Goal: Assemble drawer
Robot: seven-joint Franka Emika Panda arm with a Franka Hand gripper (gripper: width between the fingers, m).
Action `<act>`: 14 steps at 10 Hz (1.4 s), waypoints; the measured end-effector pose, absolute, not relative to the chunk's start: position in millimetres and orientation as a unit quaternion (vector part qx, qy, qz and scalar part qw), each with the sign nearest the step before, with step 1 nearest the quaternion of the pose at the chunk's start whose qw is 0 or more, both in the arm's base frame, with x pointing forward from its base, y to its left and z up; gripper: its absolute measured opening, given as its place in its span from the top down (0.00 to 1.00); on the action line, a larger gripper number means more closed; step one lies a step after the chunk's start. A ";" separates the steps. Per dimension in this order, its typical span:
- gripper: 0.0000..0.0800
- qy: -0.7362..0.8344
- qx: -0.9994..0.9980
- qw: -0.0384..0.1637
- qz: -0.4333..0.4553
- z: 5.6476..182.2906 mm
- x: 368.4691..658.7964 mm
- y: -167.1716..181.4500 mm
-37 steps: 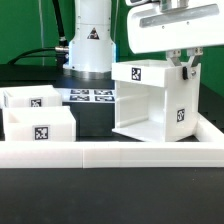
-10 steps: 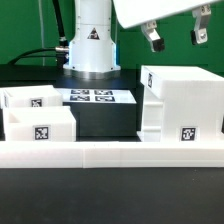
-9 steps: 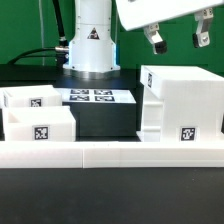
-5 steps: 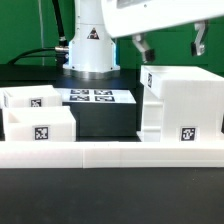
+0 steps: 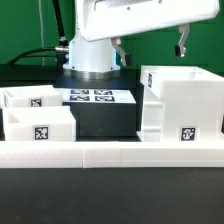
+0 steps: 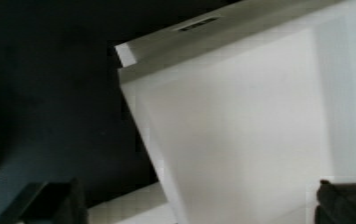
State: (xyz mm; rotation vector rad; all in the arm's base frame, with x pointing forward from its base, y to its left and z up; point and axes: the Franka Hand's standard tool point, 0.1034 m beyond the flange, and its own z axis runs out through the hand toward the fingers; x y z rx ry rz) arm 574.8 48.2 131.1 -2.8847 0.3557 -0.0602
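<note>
Swinging toward the exterior view's left since a second ago, the gripper (image 5: 150, 54) hangs spread wide and empty above the box shell (image 5: 180, 105), evidently set down by the desk's front edge, at the exterior view's right corner, against the rail (image 5: 110, 152). White and tagged, the shell stands upright. The front tray (image 5: 38, 128) waits near the opposite corner.

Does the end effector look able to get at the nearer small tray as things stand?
Probably yes: the end effector hangs open above the box shell, and the nearer tray sits apart on the exterior view's left with nothing over its open top.
</note>
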 end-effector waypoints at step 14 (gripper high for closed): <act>0.19 -0.131 -0.990 0.021 -0.045 90.9 561.7 -58.9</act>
